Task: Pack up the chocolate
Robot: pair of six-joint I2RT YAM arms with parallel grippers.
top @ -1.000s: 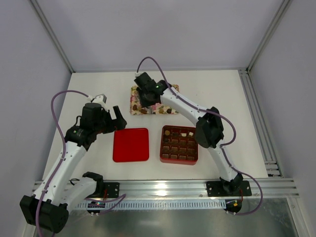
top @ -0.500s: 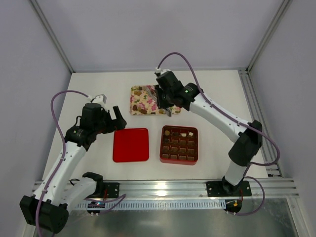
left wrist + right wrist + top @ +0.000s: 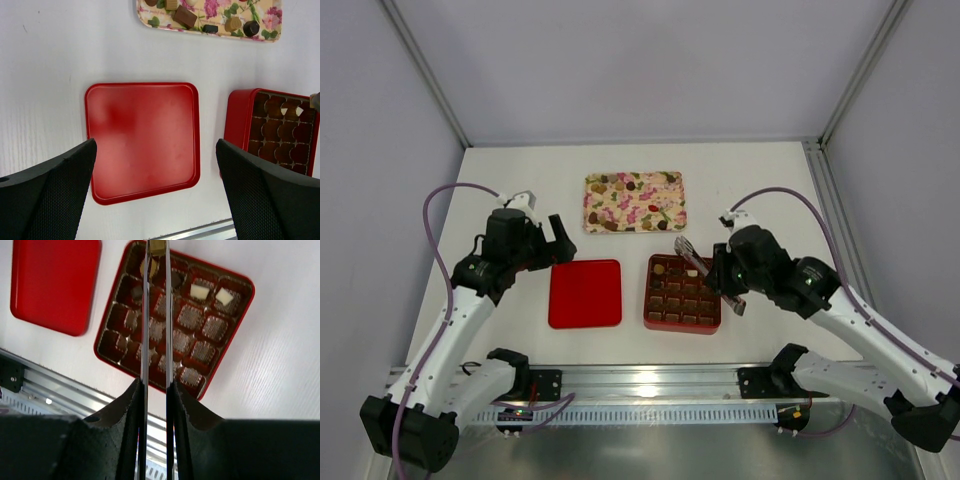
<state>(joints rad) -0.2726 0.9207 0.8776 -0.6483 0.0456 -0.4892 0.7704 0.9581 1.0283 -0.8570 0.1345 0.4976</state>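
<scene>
The right arm's fingers point(image 3: 131, 410) clamp metal tongs point(image 3: 146, 330), which pinch a tan chocolate point(image 3: 158, 246) over the far edge of the red box point(image 3: 237, 120). More chocolates point(image 3: 185, 16) lie on the floral tray point(image 3: 650, 200) and in the box's far cells. The left arm's fingers point(image 3: 50, 190) gape wide above the red lid point(image 3: 142, 137) on the tabletop point(image 3: 770, 190).

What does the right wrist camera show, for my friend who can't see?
The right tool grips thin metal tongs pinching a tan chocolate over the edge of a red box. The box's brown grid is mostly empty, with two cream pieces near one corner. A red lid lies beside it.
</scene>
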